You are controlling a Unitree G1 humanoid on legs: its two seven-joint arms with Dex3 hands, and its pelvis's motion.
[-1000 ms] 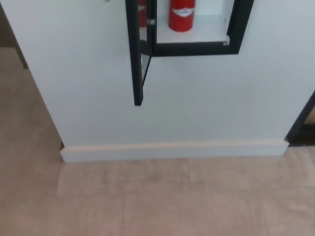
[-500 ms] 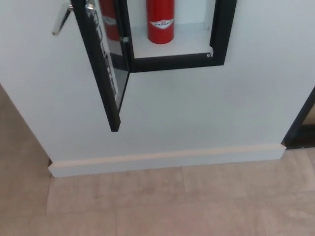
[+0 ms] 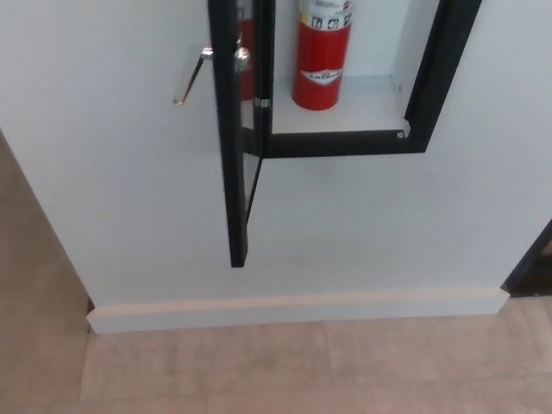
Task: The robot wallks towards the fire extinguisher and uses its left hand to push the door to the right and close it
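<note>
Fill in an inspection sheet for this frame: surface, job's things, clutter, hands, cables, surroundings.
Surface: beige tiled floor, bare where it shows.
Job's things: black-framed door stands open, swung out from the wall, edge-on to the camera; a silver handle sticks out on its left side. Red fire extinguisher stands upright in the recessed cabinet; its top is cut off by the picture edge.
Clutter: nothing seen.
Hands: neither is in view.
Cables: nothing seen.
Surroundings: white wall with a pale baseboard; a dark frame at the right edge.
</note>
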